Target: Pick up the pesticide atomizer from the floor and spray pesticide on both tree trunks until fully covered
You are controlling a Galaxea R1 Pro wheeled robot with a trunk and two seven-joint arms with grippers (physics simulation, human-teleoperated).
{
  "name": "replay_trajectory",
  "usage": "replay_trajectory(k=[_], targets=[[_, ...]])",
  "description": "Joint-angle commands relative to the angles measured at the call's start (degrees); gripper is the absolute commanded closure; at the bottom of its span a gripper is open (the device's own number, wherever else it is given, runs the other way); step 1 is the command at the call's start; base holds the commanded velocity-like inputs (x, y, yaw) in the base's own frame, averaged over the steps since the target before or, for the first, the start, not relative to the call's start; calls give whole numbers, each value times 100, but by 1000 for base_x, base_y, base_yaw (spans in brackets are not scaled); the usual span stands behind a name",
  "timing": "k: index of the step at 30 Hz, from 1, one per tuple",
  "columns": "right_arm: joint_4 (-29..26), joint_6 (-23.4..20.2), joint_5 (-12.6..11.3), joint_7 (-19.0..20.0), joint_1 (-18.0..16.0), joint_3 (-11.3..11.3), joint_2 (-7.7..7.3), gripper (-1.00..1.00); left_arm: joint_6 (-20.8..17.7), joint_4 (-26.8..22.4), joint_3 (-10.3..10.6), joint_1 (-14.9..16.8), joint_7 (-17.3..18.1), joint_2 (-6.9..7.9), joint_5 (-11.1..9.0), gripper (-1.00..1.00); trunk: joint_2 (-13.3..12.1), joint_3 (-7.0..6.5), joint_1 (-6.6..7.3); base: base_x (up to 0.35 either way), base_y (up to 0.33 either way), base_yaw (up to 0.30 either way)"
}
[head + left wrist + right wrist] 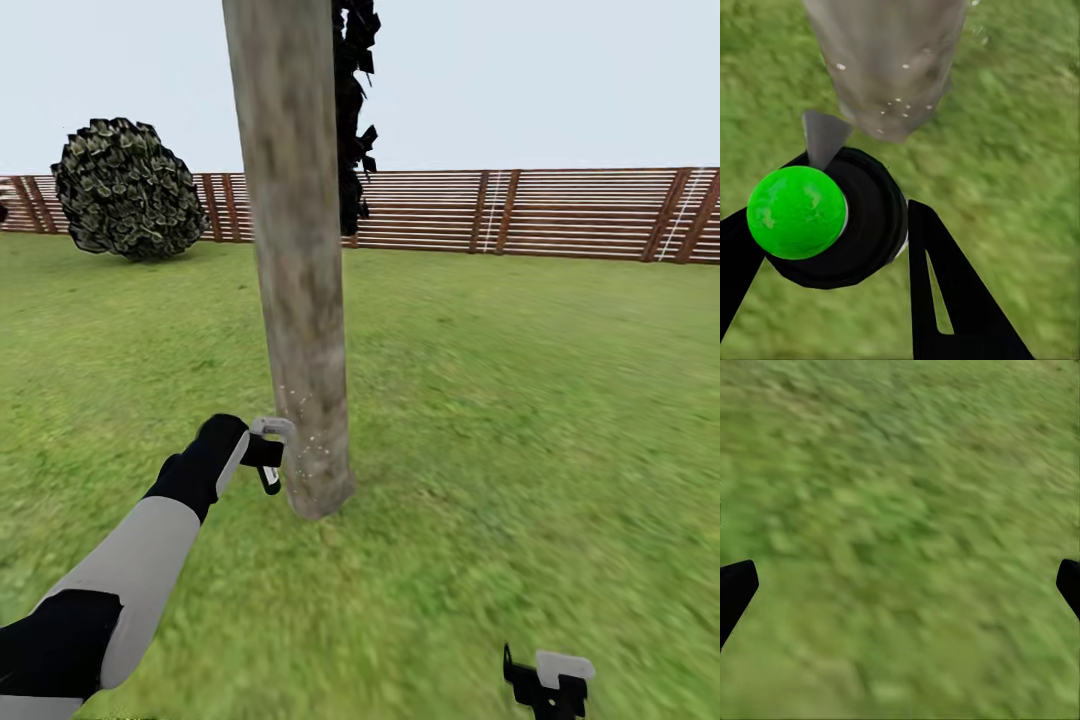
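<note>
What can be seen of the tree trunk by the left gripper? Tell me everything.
The tree trunk is a thick, straight, branchless column, pale grey-tan with brownish mottling like weathered bark. It stands nearly upright, leaning slightly, rising out of the grass and past the head view's top edge. Tiny white specks dot its lower part near the base. The left gripper holds the atomizer close beside that base, nozzle aimed at it; whether they touch is unclear.
</note>
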State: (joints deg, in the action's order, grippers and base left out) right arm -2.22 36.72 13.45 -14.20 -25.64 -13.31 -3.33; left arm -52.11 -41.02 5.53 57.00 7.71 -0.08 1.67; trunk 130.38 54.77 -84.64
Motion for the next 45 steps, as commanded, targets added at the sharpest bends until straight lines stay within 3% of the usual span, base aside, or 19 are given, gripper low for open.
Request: replay_trajectory(k=[1, 10, 14, 16, 20, 22, 26, 34, 45], targets=[[6, 11, 62, -30, -3, -31, 0, -100, -20, -3, 8, 5, 17, -1, 17, 100, 2, 6, 0, 158, -257, 276], [4, 11, 62, -30, -3, -31, -1, -100, 24, -1, 12, -51, -7, -1, 32, 100, 2, 6, 0, 122, -259, 86], [8, 11, 67, -21, -3, -27, 15, -100, 158, -23, -10, -429, -28, 20, 51, 100, 2, 6, 0, 41, -272, 1], [17, 11, 76, -4, -3, -23, 54, -100, 680, -85, -25, -901, -73, 30, 23, 100, 2, 6, 0, 8, -274, 0], [20, 11, 78, 4, -3, -23, 60, -100, 870, -97, -102, -1102, -80, 50, 13, 100, 2, 6, 0, 2, -276, 0], [20, 11, 76, 3, -3, -22, 61, -100, 901, -86, -334, -1117, -72, 39, 10, 100, 2, 6, 0, 45, -276, 0], [13, 12, 71, -3, -3, -22, 61, -100, 920, -24, -465, -1127, -68, 52, 15, 100, 2, 6, 0, 126, -271, 65], [11, 18, 70, -4, -3, -22, 61, -100, 930, 57, -482, -1134, -68, 64, 17, 100, 2, 6, 0, 143, -269, 259], [2, 11, 70, -21, -3, -22, 52, -100, 1038, 155, -487, -1156, -71, 57, 14, 100, 2, 6, 0, 13, -278, 13]])
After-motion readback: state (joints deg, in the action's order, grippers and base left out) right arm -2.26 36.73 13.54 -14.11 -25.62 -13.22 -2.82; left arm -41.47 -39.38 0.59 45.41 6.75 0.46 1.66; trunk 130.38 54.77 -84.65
